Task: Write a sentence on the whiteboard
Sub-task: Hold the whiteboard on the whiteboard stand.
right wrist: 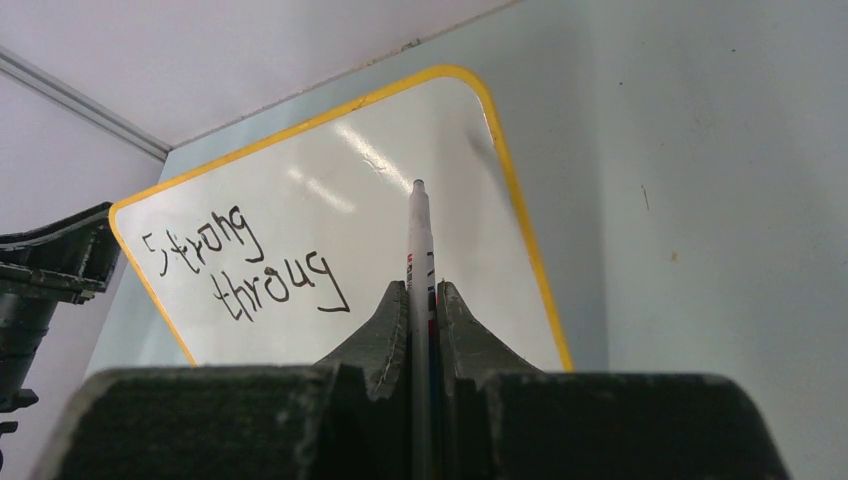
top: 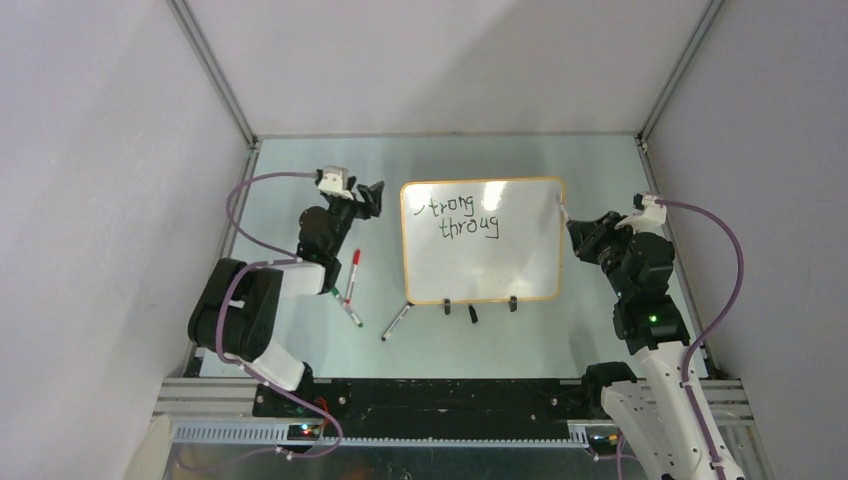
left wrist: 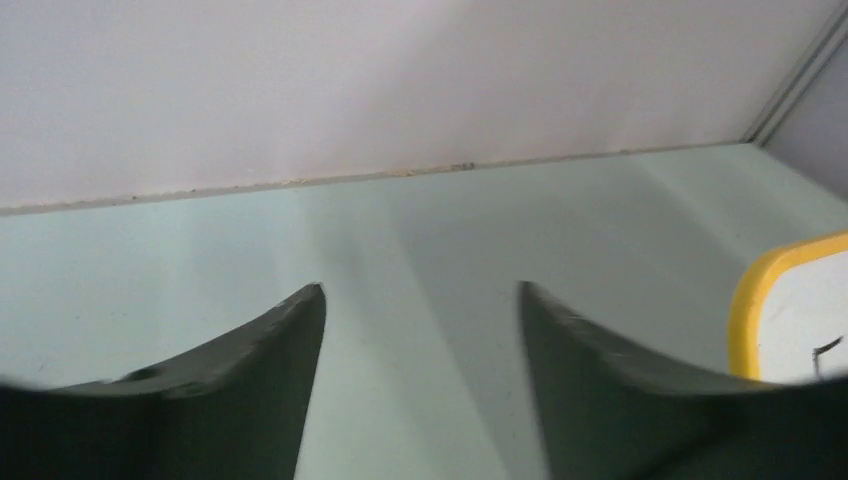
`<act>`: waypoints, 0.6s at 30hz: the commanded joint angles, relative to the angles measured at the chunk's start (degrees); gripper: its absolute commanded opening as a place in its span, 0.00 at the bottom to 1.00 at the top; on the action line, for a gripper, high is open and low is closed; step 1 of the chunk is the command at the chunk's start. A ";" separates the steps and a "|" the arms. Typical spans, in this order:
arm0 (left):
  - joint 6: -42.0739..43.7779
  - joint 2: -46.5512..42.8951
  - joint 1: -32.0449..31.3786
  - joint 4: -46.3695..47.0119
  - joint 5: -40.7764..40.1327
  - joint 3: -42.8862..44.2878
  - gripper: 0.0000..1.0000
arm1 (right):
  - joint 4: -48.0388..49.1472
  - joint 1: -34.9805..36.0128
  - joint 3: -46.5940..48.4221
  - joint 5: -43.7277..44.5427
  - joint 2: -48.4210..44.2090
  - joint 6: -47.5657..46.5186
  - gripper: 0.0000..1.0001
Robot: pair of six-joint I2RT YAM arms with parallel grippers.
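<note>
The whiteboard (top: 480,262) stands upright mid-table, yellow-rimmed, with two black clip feet at its bottom edge. The sentence (top: 462,218) reads "Strong throug" in two black lines, also clear in the right wrist view (right wrist: 250,265). My right gripper (top: 568,222) sits at the board's right edge, shut on a white marker (right wrist: 418,240) whose tip points at the board's upper right part. I cannot tell whether the tip touches the board. My left gripper (top: 378,192) hovers just left of the board's upper left corner (left wrist: 790,310), open, with nothing between its fingers (left wrist: 300,330).
Loose markers lie left of the board: a red-capped one (top: 352,272), another (top: 350,313) and one near the lower left corner (top: 396,322). A small black cap (top: 473,313) rests between the clip feet. Enclosure walls stand on the left, right and far sides.
</note>
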 commanded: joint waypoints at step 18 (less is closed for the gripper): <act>-2.17 -6.43 -3.63 -13.61 -15.96 -2.07 0.99 | 1.23 0.39 0.23 0.17 -1.29 0.29 0.00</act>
